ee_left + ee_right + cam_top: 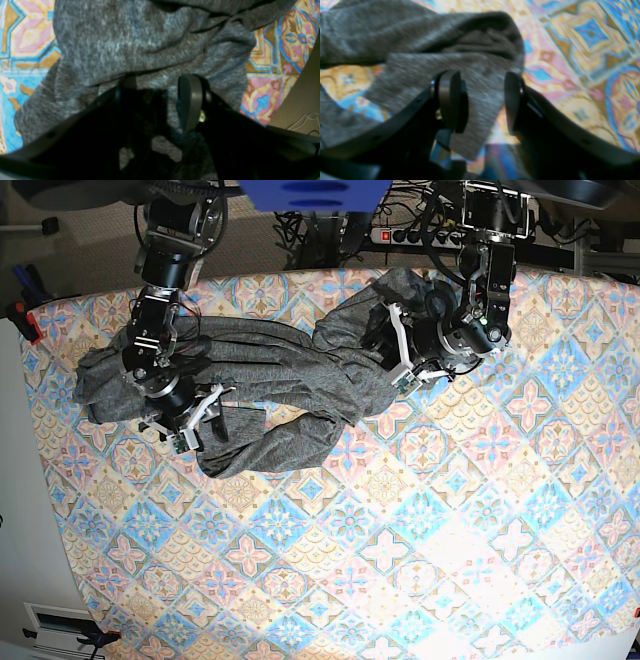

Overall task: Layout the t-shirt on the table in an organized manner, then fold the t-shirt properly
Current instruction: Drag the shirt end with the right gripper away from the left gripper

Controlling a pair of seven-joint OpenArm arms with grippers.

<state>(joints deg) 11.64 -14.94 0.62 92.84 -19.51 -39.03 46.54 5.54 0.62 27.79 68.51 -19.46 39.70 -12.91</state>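
Crumpled dark heather-grey knit t-shirt (270, 395) bunched along the tile-patterned worktop's (450, 530) far edge; left claw (160, 100) and right claw (482, 100) straddle cloth, jaws apart, seemingly to spread it.

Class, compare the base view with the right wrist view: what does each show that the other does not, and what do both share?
Only the base view shows both arms, the whole crumpled t-shirt and the left gripper at its far end. Only the right wrist view shows the right gripper close up, its jaws apart with a flap of the cloth between them. Both show grey knit on the patterned table.
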